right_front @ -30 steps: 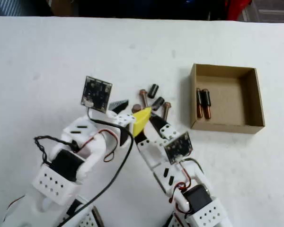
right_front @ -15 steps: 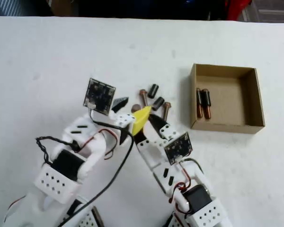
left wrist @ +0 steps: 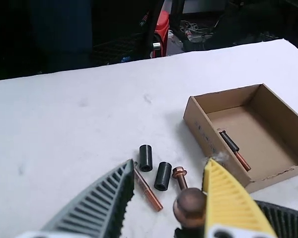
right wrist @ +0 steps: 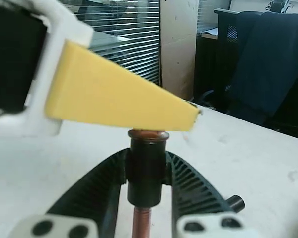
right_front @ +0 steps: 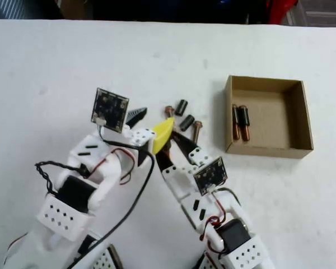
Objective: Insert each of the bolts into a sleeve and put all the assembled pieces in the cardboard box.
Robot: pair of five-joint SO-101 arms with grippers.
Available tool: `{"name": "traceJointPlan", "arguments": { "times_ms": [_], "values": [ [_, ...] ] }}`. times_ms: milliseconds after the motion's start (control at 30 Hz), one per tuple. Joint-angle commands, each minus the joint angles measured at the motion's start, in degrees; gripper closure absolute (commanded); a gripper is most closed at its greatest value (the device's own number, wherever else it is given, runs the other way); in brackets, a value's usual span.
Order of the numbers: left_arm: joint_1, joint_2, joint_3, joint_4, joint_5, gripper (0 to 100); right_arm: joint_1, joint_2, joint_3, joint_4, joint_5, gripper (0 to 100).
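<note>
So the left gripper (right_front: 155,117) has drifted a bit up the table and leftward since a second ago, while the right one hasn't budged. The left fingers are spread wide, grey finger (left wrist: 102,201) and yellow finger (left wrist: 228,198). The bolt (left wrist: 189,207) head sits between them, right against the yellow one. The right gripper (right wrist: 146,168) is clamped on the sleeve (right wrist: 146,181) with that bolt through it. Two loose sleeves (left wrist: 146,157) and two loose bolts (left wrist: 148,187) lie on the table (left wrist: 64,124) just beyond. The box (left wrist: 203,126) nearby holds two finished pieces (right_front: 239,122).
</note>
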Motion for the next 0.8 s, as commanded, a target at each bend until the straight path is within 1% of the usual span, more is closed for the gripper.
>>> {"name": "traceJointPlan", "arguments": {
  "times_ms": [0,100,233,333,533,600,733,767],
  "values": [
    [-1.27,-0.22,-5.89,-1.41,-0.26,76,0.57,-1.01,0.53,-0.13,1.05,98.1],
    [-3.03,-0.22,-8.88,-1.32,-0.26,76,0.57,-0.92,0.53,-0.13,1.05,98.1],
    [-4.79,-0.22,-9.49,-1.32,-0.26,76,0.57,-0.92,0.53,-0.13,1.05,98.1],
    [-7.25,-0.48,-9.93,0.88,-0.26,76,0.57,-0.75,0.53,-0.04,1.05,98.1],
    [-12.7,-11.38,-7.12,3.87,-0.26,76,0.48,-0.92,0.53,2.24,0.7,98.1],
    [-13.58,-15.16,-4.66,4.13,-0.53,81,0.48,-0.92,0.53,2.33,0.7,98.1],
    [-17.1,-19.65,-1.76,4.48,-0.62,98,0.57,-0.92,0.53,3.56,0.88,98.1],
    [-18.07,-20.09,-1.23,4.66,-0.44,98,0.57,-0.92,0.53,4.18,0.97,98.1]
  ]
}}
